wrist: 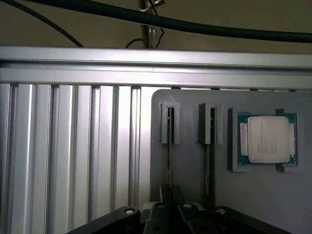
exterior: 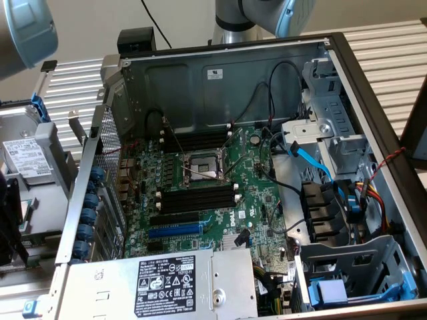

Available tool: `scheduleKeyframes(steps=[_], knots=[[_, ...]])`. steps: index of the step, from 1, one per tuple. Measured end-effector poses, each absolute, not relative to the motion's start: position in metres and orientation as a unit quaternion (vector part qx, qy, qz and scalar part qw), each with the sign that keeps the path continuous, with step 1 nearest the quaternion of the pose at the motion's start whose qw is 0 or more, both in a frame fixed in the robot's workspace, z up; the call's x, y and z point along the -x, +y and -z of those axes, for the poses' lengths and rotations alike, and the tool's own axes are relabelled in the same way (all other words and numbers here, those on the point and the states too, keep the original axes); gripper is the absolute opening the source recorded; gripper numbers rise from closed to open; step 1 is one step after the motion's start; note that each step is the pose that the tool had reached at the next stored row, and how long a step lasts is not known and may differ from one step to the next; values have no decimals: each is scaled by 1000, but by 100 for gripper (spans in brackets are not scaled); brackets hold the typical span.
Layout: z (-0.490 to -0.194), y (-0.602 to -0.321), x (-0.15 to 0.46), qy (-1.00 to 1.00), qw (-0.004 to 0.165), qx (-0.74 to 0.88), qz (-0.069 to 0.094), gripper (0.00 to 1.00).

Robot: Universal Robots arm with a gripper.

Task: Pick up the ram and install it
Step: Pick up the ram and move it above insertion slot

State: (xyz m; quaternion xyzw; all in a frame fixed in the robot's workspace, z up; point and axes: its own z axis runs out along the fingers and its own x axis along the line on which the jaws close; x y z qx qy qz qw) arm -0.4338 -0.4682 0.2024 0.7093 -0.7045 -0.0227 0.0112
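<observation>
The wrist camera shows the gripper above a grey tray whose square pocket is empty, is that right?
Not quite. In the wrist view the gripper is above the grey tray, but its square pocket holds a processor.

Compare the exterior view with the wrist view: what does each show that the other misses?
Only the exterior view shows the open computer case with its motherboard and empty black memory slots. Only the wrist view shows the end effector over a grey holder tray, with two sticks of ram standing on edge in it and a processor beside them. Both show the ribbed aluminium table.
</observation>
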Motion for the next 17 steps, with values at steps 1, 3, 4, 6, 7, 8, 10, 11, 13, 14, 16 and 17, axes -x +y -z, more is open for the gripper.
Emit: scheduleKeyframes(steps=[1, 3, 4, 6, 7, 8, 10, 11, 13, 14, 16, 17], knots=[[-202, -468, 434, -704, 11, -709, 23, 12], [-202, -468, 434, -704, 11, -709, 23, 12], [-203, -468, 434, -704, 11, -709, 23, 12], [-203, -468, 434, -704, 11, -709, 23, 12], [-204, -468, 434, -704, 11, -709, 23, 12], [-204, -468, 434, -704, 11, -709, 23, 12], [-205, -468, 434, -704, 11, -709, 23, 12], [-205, -468, 434, -704, 11, -709, 23, 12], [-206, -468, 434, -704, 11, -709, 23, 12], [-207, -468, 434, -705, 11, -709, 23, 12], [-208, -468, 434, -704, 11, -709, 23, 12], [-209, -468, 434, -704, 11, -709, 23, 12]])
